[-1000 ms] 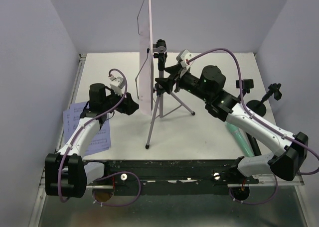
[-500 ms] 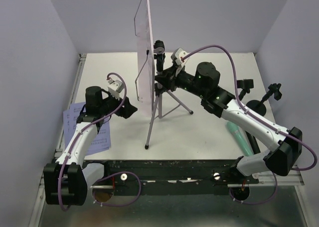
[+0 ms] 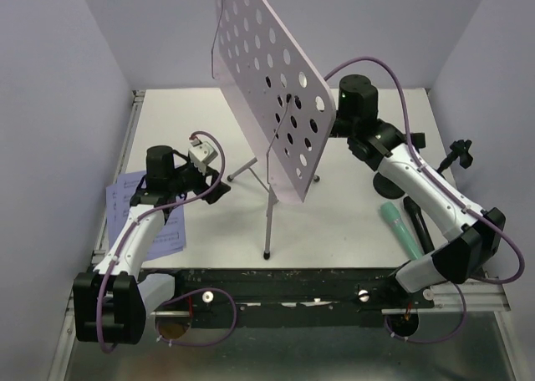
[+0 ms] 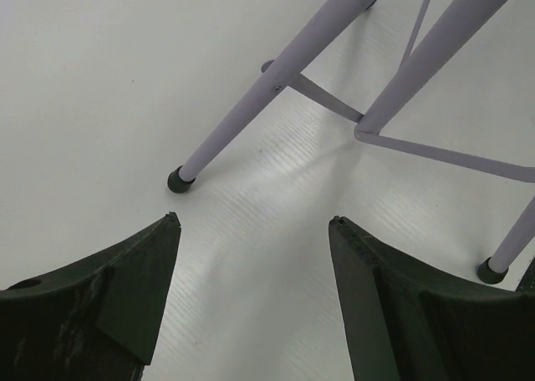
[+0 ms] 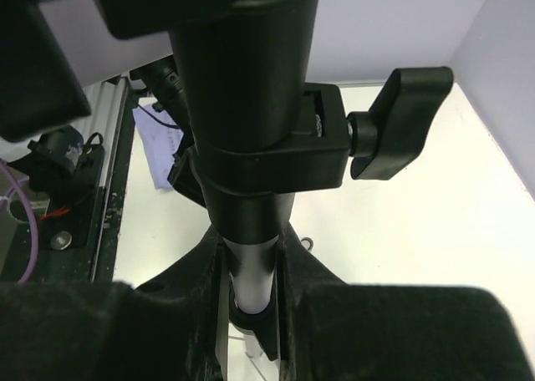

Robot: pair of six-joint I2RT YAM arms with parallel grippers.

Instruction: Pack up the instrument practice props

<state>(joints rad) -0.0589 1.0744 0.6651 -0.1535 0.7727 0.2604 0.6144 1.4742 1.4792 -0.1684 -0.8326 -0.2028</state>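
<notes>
The lilac perforated music rack (image 3: 272,88) stands on its tripod mid-table, its panel tilted and facing the camera. In the right wrist view my right gripper (image 5: 251,291) is shut on the rack's pale pole (image 5: 253,274), just under the black clamp with a knob (image 5: 399,122); in the top view the panel hides it. My left gripper (image 3: 219,190) is open and empty, low by the tripod legs (image 4: 276,97). A mint-green microphone (image 3: 399,229) and a black microphone (image 3: 418,224) lie at the right. Sheet-music pages (image 3: 124,199) lie under the left arm.
A black round-based mic holder (image 3: 391,180) stands behind the right forearm, and another holder's clip (image 3: 458,154) is near the right wall. A tripod foot (image 4: 178,179) rests just ahead of my left fingers. A black rail (image 3: 292,281) runs along the near edge.
The rack's panel has swung from edge-on to facing the camera, and the tripod has turned in place. My right gripper, now hidden behind the panel, has closed on the pole. The left gripper has barely moved.
</notes>
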